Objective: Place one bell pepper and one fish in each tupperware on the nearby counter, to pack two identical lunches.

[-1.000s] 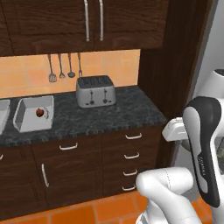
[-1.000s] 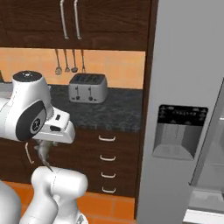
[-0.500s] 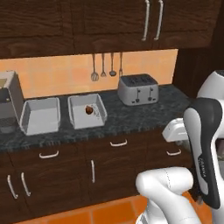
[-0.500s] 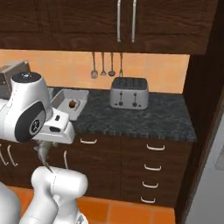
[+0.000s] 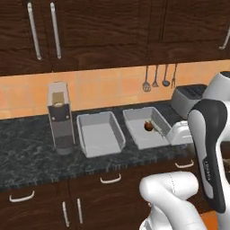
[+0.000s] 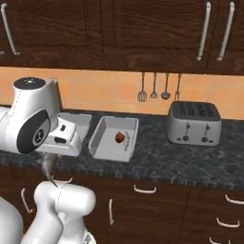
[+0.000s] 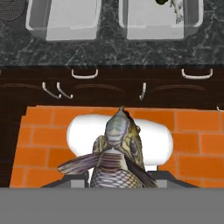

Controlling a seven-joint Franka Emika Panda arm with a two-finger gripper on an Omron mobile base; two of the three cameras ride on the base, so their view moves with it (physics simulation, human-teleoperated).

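In the hand view my gripper [image 7: 115,180] is shut on a grey-brown fish [image 7: 117,151], held low over the orange floor in front of the drawers. In the right base view the fish [image 6: 48,169] hangs beneath the white hand. Two tupperware stand side by side on the counter [image 5: 31,155]. Nothing lies in the left tupperware [image 5: 101,134]. The right tupperware [image 5: 144,130] holds a dark red bell pepper [image 5: 148,126] and a second fish [image 7: 177,11]. Both trays lie beyond the gripper, across the counter edge.
A grey coffee machine [image 5: 60,117] stands just left of the trays. A silver toaster [image 6: 194,123] sits to their right, with utensils [image 6: 159,88] hanging on the wall above. Dark drawers with white handles [image 7: 84,73] run below the counter, and upper cabinets hang overhead.
The base has driven left along the counter, so the whole scene has slid right; the coffee machine and both trays have come into view. The grip on the fish is unchanged.
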